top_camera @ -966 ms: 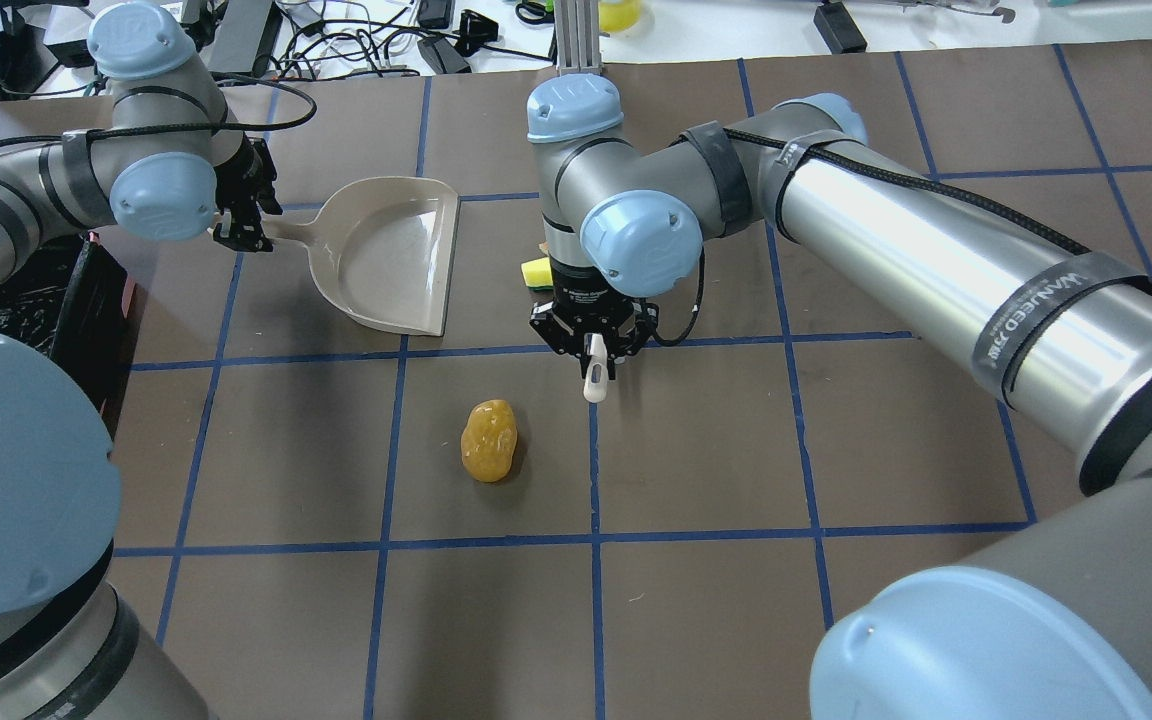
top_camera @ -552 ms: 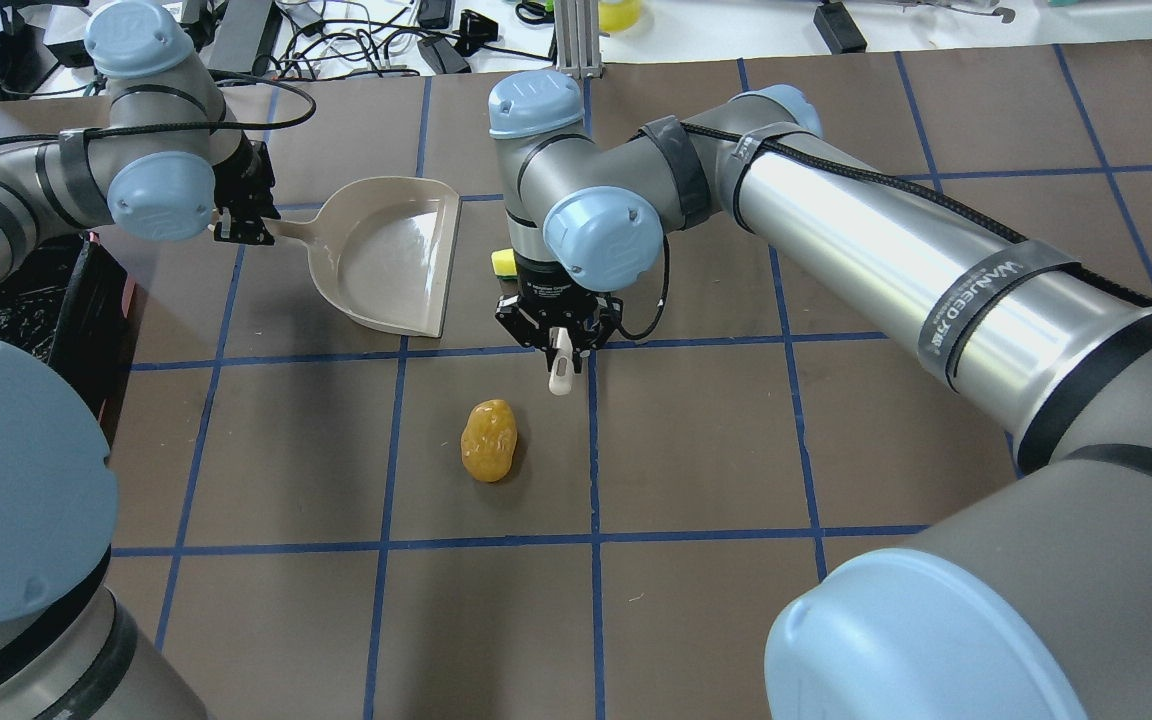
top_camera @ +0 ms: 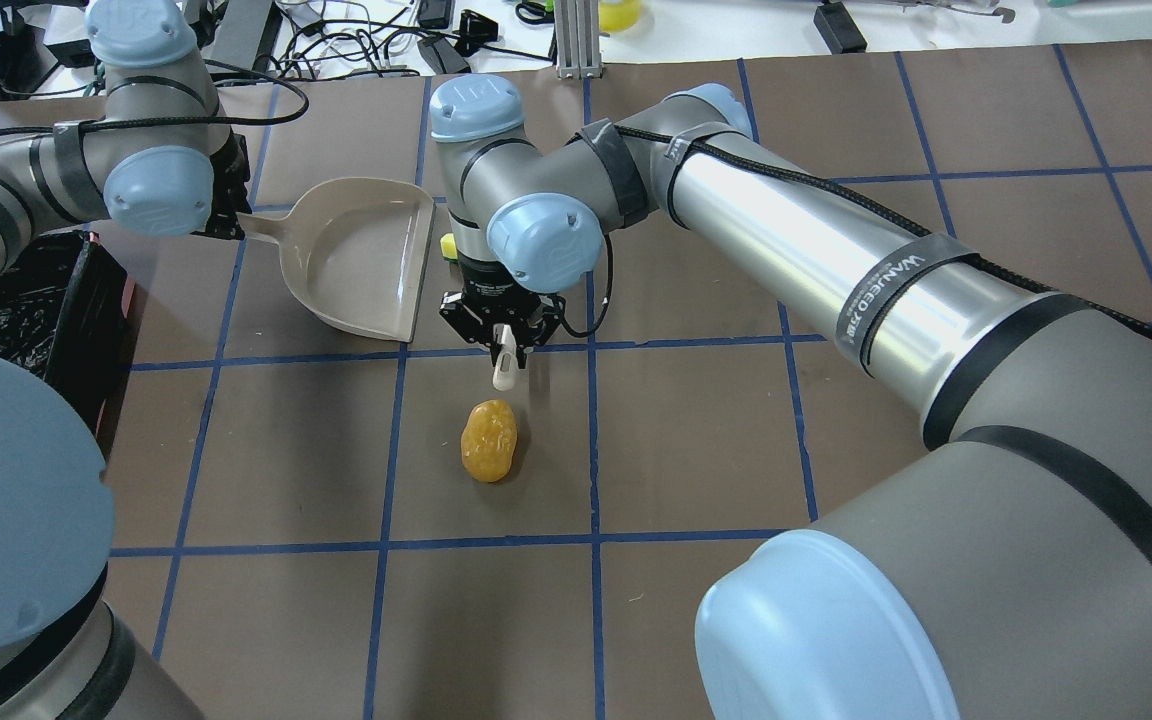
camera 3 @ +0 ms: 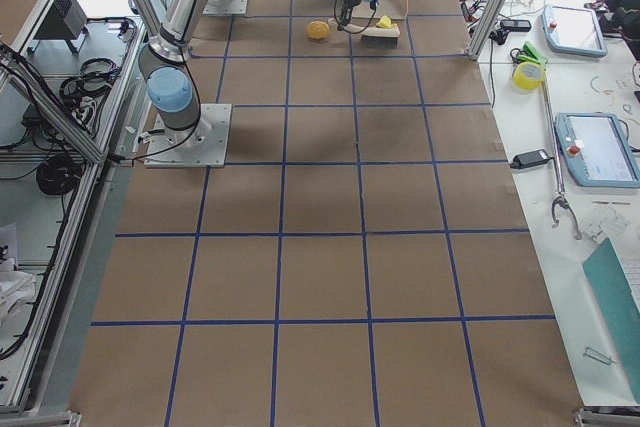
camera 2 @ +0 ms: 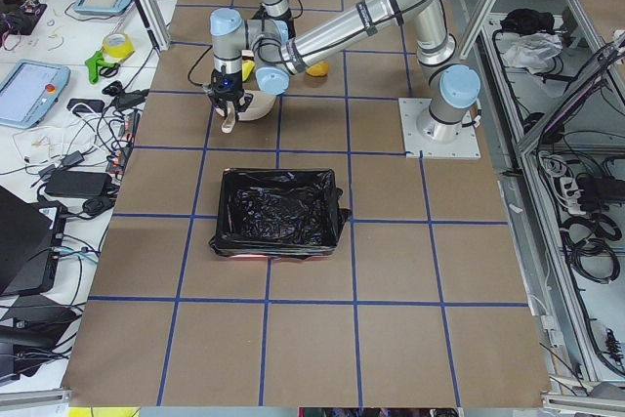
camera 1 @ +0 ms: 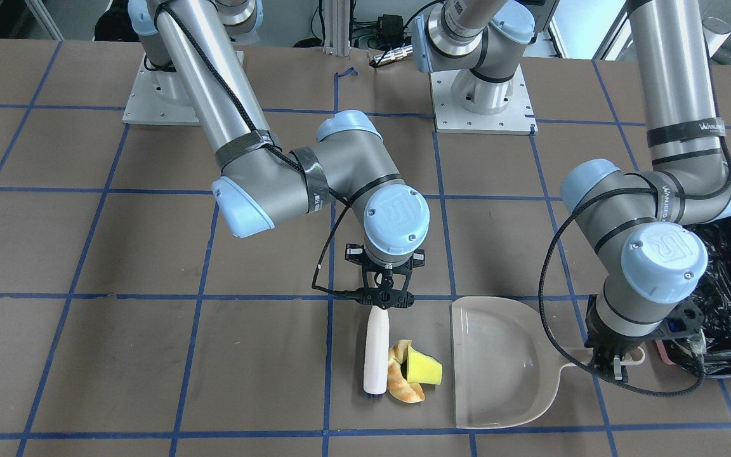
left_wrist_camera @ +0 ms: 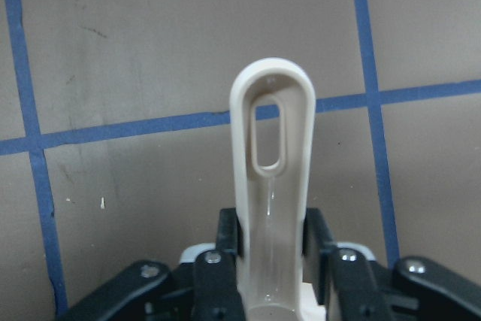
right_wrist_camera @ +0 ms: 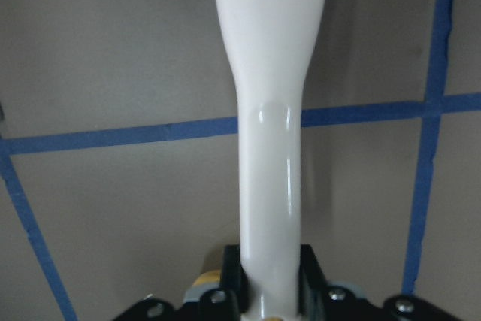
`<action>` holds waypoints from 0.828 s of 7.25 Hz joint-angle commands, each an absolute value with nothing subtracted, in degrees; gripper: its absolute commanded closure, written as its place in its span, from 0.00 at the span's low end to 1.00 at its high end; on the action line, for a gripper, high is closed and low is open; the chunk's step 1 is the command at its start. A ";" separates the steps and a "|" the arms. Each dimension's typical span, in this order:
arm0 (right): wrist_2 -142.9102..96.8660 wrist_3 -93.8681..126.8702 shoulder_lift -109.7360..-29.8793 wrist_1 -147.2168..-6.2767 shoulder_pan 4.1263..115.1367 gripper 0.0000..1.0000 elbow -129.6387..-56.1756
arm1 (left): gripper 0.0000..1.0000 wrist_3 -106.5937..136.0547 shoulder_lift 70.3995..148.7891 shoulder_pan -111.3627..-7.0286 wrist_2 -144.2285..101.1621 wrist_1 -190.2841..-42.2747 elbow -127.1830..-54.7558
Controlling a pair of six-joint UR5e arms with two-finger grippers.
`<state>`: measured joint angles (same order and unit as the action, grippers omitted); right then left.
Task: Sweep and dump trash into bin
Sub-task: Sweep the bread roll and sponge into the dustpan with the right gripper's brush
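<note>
My right gripper is shut on the white handle of the hand brush, also seen in the right wrist view as the brush handle. The brush head presses against the trash: a golden croissant and a yellow sponge wedge, a short gap from the dustpan's mouth. The beige dustpan is tilted, its raised handle clamped in my shut left gripper. The glossy tan lump lies apart, nearer the robot. The bin, lined with black plastic, stands beside my left arm.
Brown table mat with a blue tape grid. Cables and devices lie along the far edge. In the overhead view the right arm stretches across the middle and covers most of the croissant and sponge.
My right gripper has swept the brush toward the dustpan, pushing the sponge along. The left gripper has shifted the dustpan slightly toward the bin side. The tan lump has not moved.
</note>
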<state>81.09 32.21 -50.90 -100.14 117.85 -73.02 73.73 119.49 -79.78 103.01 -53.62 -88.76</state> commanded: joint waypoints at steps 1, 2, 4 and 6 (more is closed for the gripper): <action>81.04 32.43 -50.19 -100.20 118.21 0.94 -71.89 | 1.00 77.85 119.71 -81.73 104.32 -53.70 -88.86; 80.95 32.43 -50.19 -100.20 118.21 0.94 -71.89 | 1.00 78.48 119.79 -82.00 105.02 -53.70 -88.86; 78.32 32.52 -49.84 -100.37 118.21 0.94 -71.55 | 1.00 79.45 120.14 -82.09 105.03 -53.61 -88.77; 76.48 32.61 -49.75 -102.82 118.30 0.94 -71.54 | 1.00 80.24 120.41 -82.26 105.99 -53.61 -88.68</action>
<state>77.96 32.57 -49.81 -101.45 118.27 -71.59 79.89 120.30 -82.16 105.25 -53.62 -88.76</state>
